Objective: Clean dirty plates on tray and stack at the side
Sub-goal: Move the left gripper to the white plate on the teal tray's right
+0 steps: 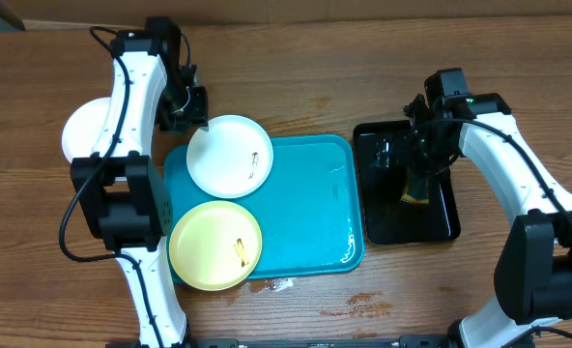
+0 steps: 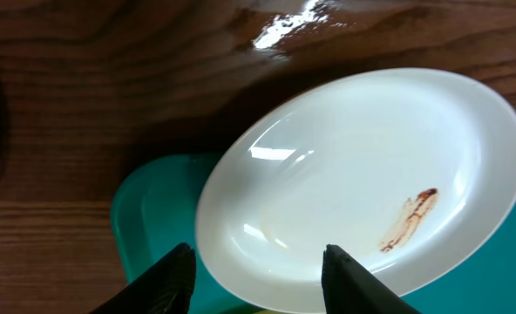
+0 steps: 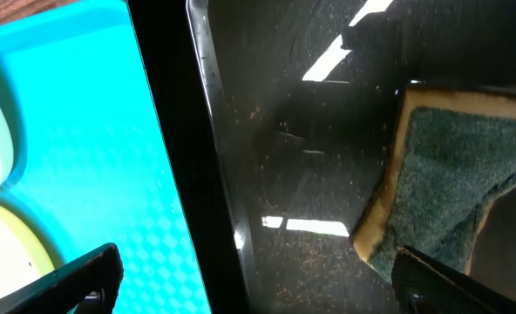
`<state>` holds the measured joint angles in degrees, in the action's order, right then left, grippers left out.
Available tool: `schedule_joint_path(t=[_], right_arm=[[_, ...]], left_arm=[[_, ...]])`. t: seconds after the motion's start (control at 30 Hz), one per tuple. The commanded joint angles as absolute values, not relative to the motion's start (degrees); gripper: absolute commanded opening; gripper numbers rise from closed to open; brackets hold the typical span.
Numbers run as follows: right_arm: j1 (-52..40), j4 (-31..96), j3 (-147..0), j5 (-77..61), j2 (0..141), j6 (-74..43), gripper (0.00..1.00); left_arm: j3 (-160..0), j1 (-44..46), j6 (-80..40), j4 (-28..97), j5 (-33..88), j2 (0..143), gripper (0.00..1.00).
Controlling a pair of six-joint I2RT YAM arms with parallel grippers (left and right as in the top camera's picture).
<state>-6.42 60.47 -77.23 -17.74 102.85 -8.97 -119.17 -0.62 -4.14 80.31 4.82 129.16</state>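
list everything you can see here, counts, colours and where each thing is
table: one, brown wood, under everything
tray: one, turquoise, middle of the table
black tray: one, glossy black, right of the tray
smudged white plate: one, white, over the tray's far left corner
yellow plate: one, pale yellow, smudged, tray's near left corner
second white plate: one, white, on the table left of the tray, partly hidden
sponge: one, green over yellow, in the black tray
left gripper: one, black, fingers apart over the smudged white plate's rim
right gripper: one, black, open above the black tray
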Motion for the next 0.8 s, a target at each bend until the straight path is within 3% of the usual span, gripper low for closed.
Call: schedule_joint_path(t=[0.0, 0.43, 0.57, 0.77], right_arm=[[-6.3, 60.4, -77.1, -17.7, 101.8, -8.7, 1.0], [-6.3, 60.4, -77.1, -17.6, 101.8, -8.7, 1.0], [-6.3, 60.4, -77.1, -17.6, 101.8, -8.7, 1.0], [-6.3, 60.4, -77.1, -17.7, 101.8, -8.7, 1.0]], left_arm=[[-118.8, -1.6, -5.4, 81.1, 1.5, 128.7, 0.5], [-105.8, -2.6, -9.5, 75.6, 1.6, 128.7, 0.45], [-104.9, -2.1, -9.4, 74.6, 3.9, 128.7, 0.39], [-104.2, 0.1, -9.5, 73.2, 5.5, 128.7, 0.39]])
